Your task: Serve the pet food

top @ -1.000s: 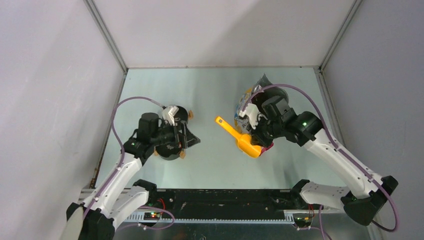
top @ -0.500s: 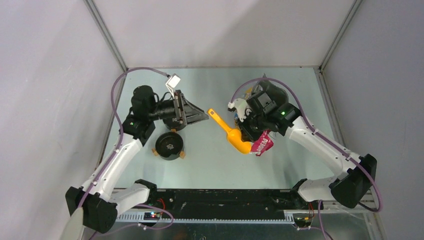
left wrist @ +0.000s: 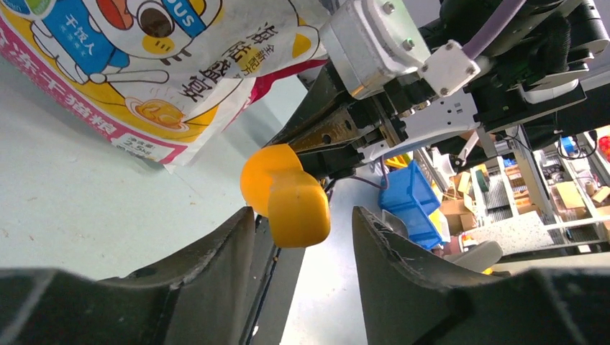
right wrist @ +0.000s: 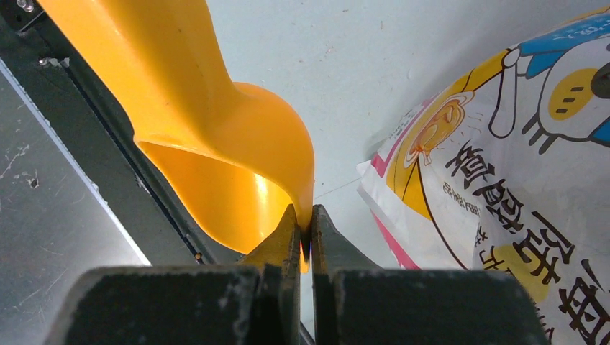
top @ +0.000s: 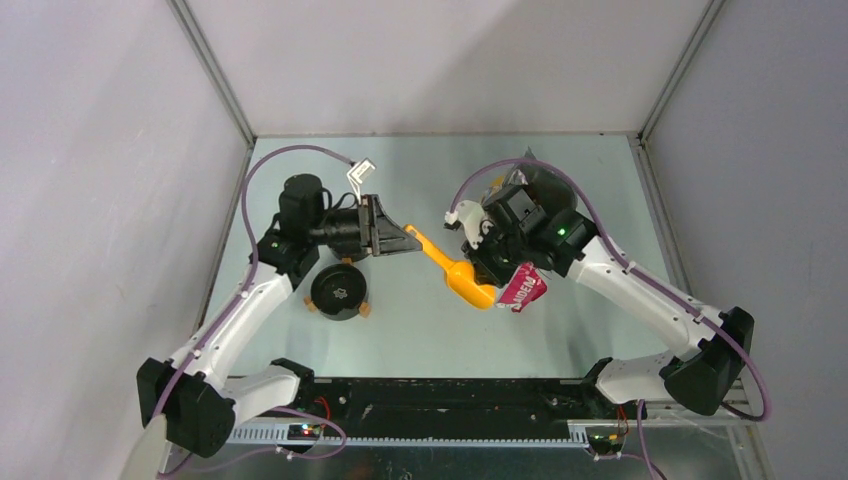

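Two grippers meet on one orange scoop [right wrist: 216, 144] above the middle of the pale green table [top: 400, 170]. The right gripper [right wrist: 306, 215] has its jaws pressed together on the thin rim of the scoop's bowl, pinching the plastic wall between them. The part of the scoop's hollow that shows in the right wrist view is smooth orange. The left gripper [left wrist: 302, 213] faces it from the other side with its jaws apart. The rounded end of the scoop's handle [left wrist: 291, 205] sits in the gap between the two fingers; whether either finger touches it cannot be told.

Just under and behind the right arm lies the printed bag [right wrist: 503, 180], white, yellow and pink with a cartoon cat, flat on the table beside the scoop. Near the left arm's elbow, well apart from the scoop, stands a round black bowl [top: 338, 290] on small orange feet; its inside looks dark with a pale mark, too small to read. The pet food itself shows in none of the views, so where it lies cannot be told.
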Controlling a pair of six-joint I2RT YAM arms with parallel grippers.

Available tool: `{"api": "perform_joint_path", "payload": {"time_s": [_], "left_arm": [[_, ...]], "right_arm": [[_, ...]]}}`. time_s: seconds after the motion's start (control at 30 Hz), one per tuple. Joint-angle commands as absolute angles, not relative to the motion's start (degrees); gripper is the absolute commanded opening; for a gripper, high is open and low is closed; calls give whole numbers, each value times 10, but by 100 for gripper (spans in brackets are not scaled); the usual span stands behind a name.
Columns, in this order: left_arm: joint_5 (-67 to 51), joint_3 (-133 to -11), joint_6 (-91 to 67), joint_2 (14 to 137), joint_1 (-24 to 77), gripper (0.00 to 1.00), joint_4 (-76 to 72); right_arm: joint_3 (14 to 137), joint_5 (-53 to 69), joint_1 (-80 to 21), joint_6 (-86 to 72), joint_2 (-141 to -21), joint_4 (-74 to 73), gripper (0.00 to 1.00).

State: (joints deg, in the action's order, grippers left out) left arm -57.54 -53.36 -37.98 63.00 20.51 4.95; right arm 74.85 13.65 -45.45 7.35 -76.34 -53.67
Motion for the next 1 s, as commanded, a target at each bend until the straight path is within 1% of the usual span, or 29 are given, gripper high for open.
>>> {"api": "perform_joint_path", "payload": {"time_s": [0.0,0.23,0.33,0.37,0.43,0.63,0.8,0.97], "left_arm": [[-589,-532,-362,626,213,55,78],[-555,-497,-364,617,214,52,51],[-551,-471,-414,616,214,53,-6],[-551,-468,-434,615,215,55,-40],[-557,-466,-443,616,216,59,-55],[-577,-471,-442,611,225,64,-57],[-569,-473,-418,610,226,60,-33],[-561,-484,-391,603,226,60,-4]], "right_arm": [[781,122,-462,87,-762,-506,0],[788,135,-474,76,-781,-501,0],[804,137,-483,69,-795,-498,0],[808,140,-483,64,-799,-498,0],[819,139,-483,58,-809,-499,0],[824,132,-483,63,-824,-505,0],[823,128,-489,79,-825,-510,0],[821,113,-504,106,-825,-525,0]]}}
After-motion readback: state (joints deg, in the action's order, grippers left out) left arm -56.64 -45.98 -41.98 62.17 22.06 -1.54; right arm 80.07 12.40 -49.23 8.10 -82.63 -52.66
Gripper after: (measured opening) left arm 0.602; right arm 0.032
